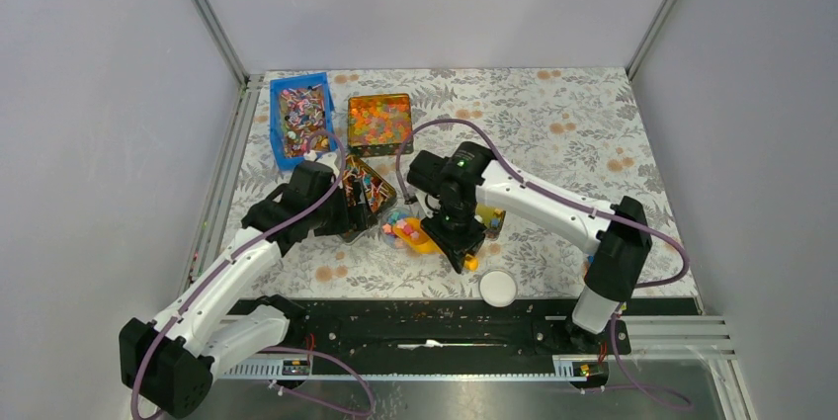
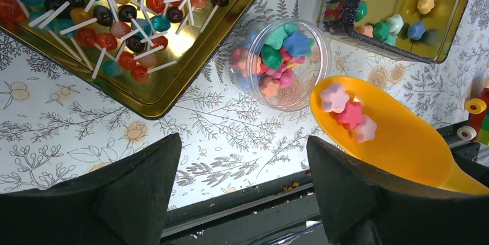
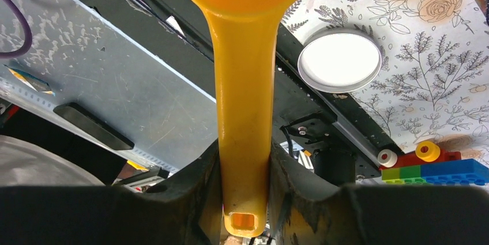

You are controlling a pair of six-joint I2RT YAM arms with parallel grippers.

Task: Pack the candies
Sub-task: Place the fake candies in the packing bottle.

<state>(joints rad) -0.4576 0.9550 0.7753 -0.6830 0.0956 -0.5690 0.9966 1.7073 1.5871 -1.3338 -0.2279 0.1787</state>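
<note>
The candies are small pastel star shapes. Several fill a clear round jar (image 2: 281, 63) (image 1: 396, 223) on the floral table. Three pink candies (image 2: 349, 113) lie in the bowl of a yellow scoop (image 2: 398, 141) (image 1: 419, 237) just right of the jar. My right gripper (image 3: 245, 184) (image 1: 459, 238) is shut on the scoop handle (image 3: 242, 106). More candies (image 2: 403, 23) sit in a gold tin (image 2: 450, 31) behind the scoop. My left gripper (image 2: 245, 167) (image 1: 341, 214) hangs open and empty, short of the jar on its left side.
A gold tray of lollipops (image 2: 132, 31) (image 1: 362, 197) lies left of the jar. A blue bin of wrapped sweets (image 1: 300, 119) and a box of orange beads (image 1: 380, 123) stand at the back. A white lid (image 3: 340, 60) (image 1: 498, 288) and toy bricks (image 3: 432, 164) lie near the front rail.
</note>
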